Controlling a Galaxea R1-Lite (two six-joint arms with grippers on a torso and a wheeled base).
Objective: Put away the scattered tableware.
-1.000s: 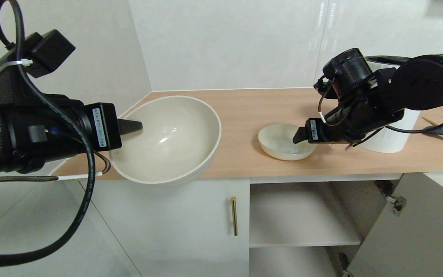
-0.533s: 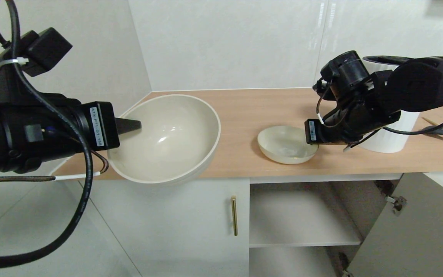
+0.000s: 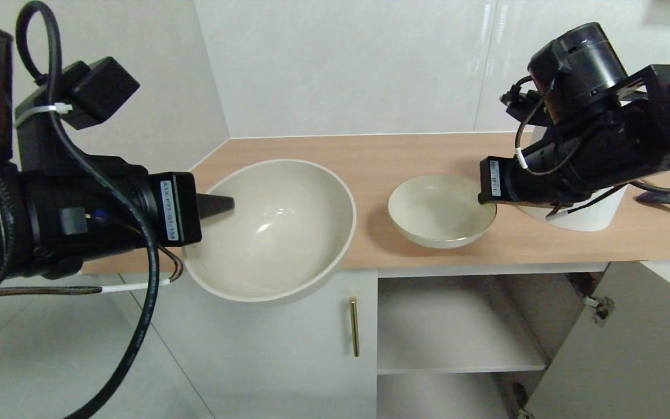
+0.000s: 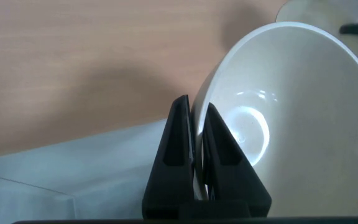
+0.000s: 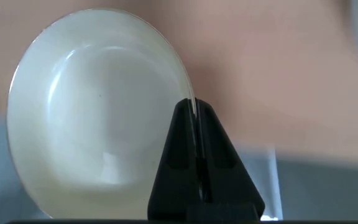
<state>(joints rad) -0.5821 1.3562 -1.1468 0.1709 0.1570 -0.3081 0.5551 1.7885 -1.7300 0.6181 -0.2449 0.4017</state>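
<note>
A large cream bowl [image 3: 274,230] hangs in the air at the counter's front left corner, tilted, with my left gripper [image 3: 216,206] shut on its rim. In the left wrist view the left gripper [image 4: 196,118] has its two fingers pinching the large bowl [image 4: 291,124] at the rim. A smaller pale bowl [image 3: 437,209] is lifted just above the wooden counter [image 3: 381,169], and my right gripper [image 3: 486,195] is shut on its right rim. The right wrist view has the right gripper [image 5: 194,115] clamped on the small bowl [image 5: 98,106].
A white cylindrical container [image 3: 579,212] stands behind my right arm. Dark utensils [image 3: 669,198] lie at the counter's far right. Below the counter, a cupboard stands open with an empty shelf [image 3: 457,349], its door [image 3: 620,349] swung out to the right. A closed door with a brass handle [image 3: 355,326] is beside it.
My right gripper has closed on the small bowl's rim and lifted it off the counter, the arm rising. My left arm has shifted right and slightly down with the large bowl.
</note>
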